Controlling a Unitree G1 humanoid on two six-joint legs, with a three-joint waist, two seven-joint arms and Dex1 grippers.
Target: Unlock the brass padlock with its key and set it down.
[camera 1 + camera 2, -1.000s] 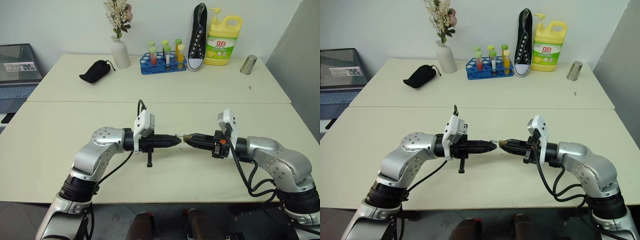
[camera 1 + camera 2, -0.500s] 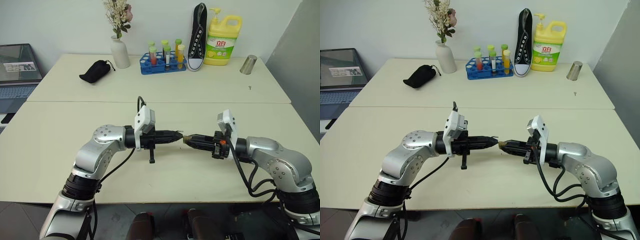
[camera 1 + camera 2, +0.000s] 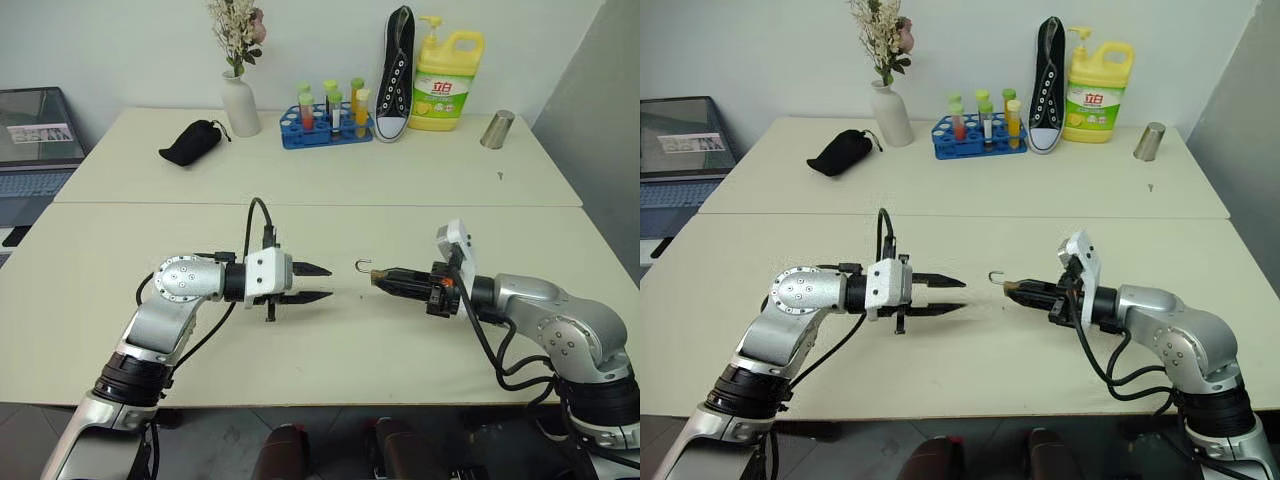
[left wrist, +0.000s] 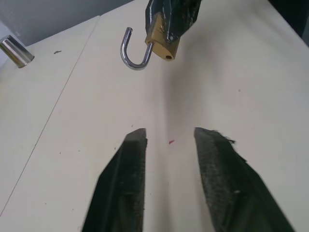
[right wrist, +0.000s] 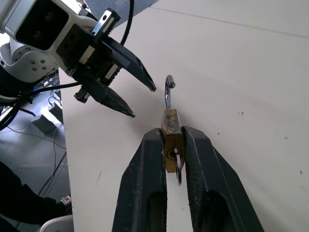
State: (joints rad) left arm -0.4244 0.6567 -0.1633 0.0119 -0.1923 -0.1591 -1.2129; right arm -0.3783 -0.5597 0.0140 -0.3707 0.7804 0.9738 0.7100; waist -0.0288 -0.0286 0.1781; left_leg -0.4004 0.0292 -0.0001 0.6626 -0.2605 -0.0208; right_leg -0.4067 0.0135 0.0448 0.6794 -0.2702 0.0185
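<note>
Brass padlock, small and hard, sits clenched between the two fingers of the right gripper, held above the near table at about 4 o'clock from the scene's centre. Its silvery shackle has swung free at one end, so the lock reads as already opened. It looks light and rigid, with smooth metal faces likely to slip; the flat sides of the body are the safest hold, and the thin shackle would twist if pinched. A ring or key part hangs under the body in the right wrist view, but I cannot tell whether the key is in the keyhole.

Left gripper, at about 9 o'clock from the padlock and apart from it, has its fingers spread and grasps nothing.

Farther back, on the second table, stand a black pouch at 11 o'clock, a white vase, a blue tube rack, a black sneaker, a yellow detergent bottle and a metal cup at 1 o'clock. A laptop is cut off at the left edge.
</note>
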